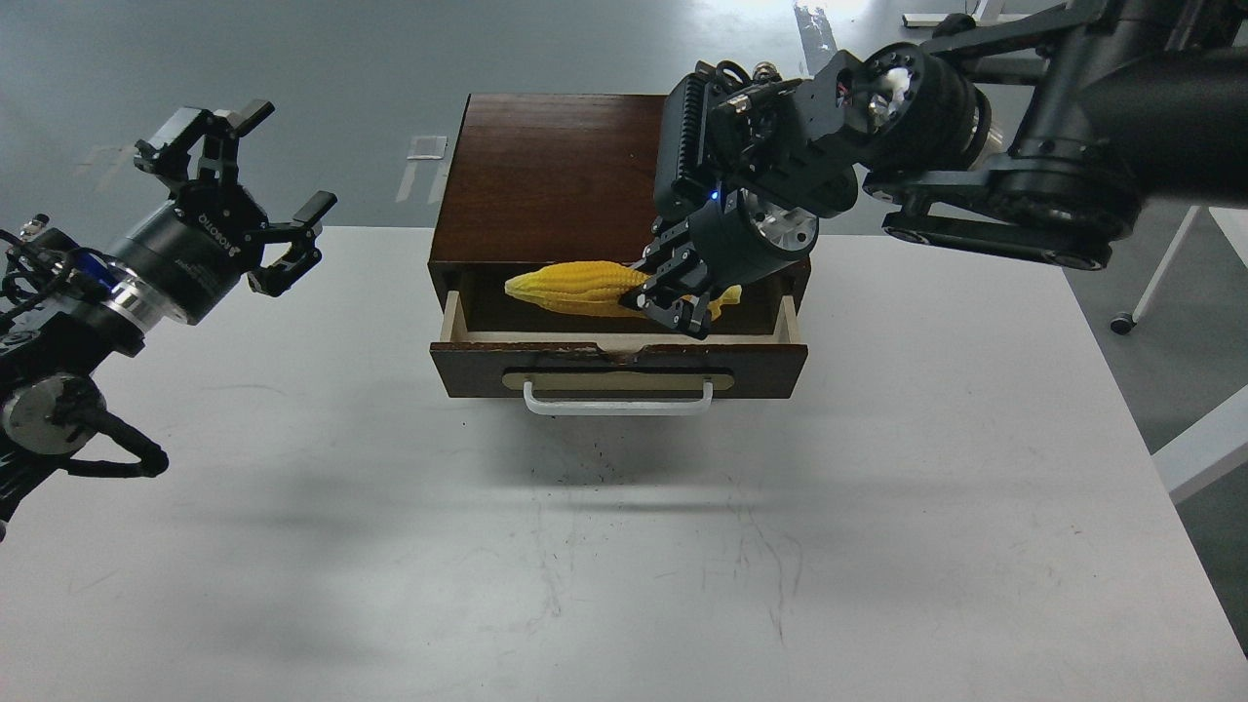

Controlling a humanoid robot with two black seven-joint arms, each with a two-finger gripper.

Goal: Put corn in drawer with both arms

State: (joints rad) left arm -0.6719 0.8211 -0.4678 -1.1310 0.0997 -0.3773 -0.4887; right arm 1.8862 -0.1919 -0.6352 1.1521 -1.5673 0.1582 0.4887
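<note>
- Corn (575,286): you see it lying across the open drawer (619,336); right gripper (673,302) clamps its thick end
- Left gripper (255,190): fingers spread wide, empty, raised beside the box (546,166)

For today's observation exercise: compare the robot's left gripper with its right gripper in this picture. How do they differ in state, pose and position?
1. The left gripper is open and empty; the right gripper is shut on the corn.
2. The left gripper points up and away, raised above the table; the right gripper points down into the open drawer.
3. The left gripper is well clear of the box; the right gripper is over it.

Both are black, two-fingered grippers.
</note>
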